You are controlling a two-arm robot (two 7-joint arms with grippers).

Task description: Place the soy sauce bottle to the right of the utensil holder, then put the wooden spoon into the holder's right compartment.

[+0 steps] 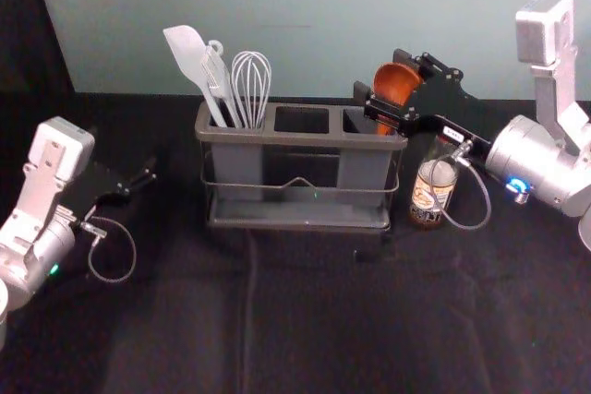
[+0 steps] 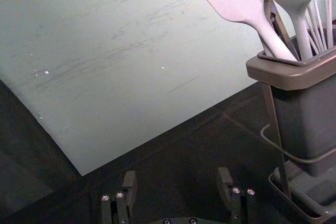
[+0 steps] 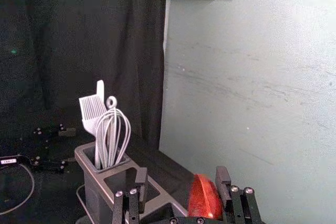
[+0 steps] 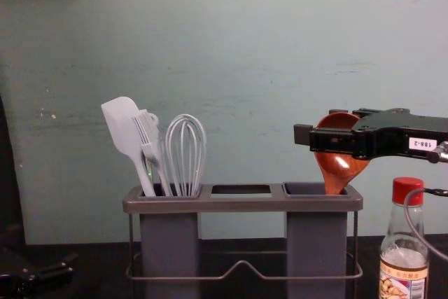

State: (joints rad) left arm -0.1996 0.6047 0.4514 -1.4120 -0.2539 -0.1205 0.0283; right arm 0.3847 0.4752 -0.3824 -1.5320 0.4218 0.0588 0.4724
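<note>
The wooden spoon stands in the holder's right compartment, its handle down inside and its bowl above the rim. My right gripper is over that compartment with its fingers apart on either side of the bowl; in the right wrist view the spoon lies between the fingers of the gripper, nearer one of them. The soy sauce bottle stands upright just right of the utensil holder, below the right gripper. My left gripper, open and empty in its wrist view, is parked left of the holder.
A white spatula, a brush and a whisk stand in the holder's left compartment. A pale wall rises behind the black-covered table. The right gripper's cable hangs in front of the bottle.
</note>
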